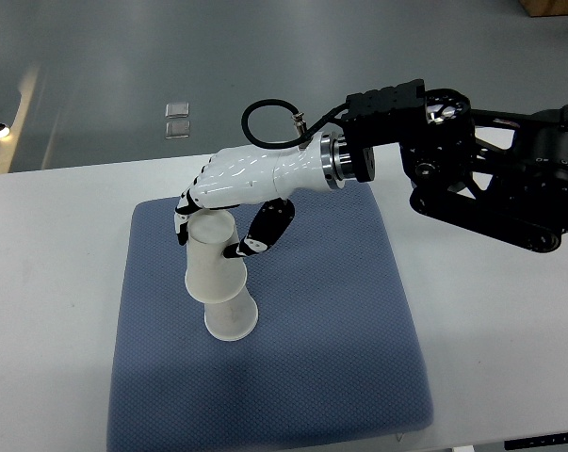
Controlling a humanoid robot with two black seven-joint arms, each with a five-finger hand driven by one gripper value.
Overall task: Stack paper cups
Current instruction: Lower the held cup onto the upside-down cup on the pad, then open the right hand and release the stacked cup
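White tabletop (48, 282), smooth, matte; grey glossy floor beyond at 12 o'clock. Blue-grey textured fabric mat (340, 358), rounded corners, centre of table. Right hand (229, 212), white plastic shell with black joints, enters from 3 o'clock on black metal arm (491, 179); fingers and thumb curled around upper paper cup (211, 259). Cups white, tapered, upside down; upper one sits over lower paper cup (233, 317), whose wider rim rests on mat, left of mat centre. Stack leans slightly. Two small clear squares (177, 120) on floor at 11 o'clock.
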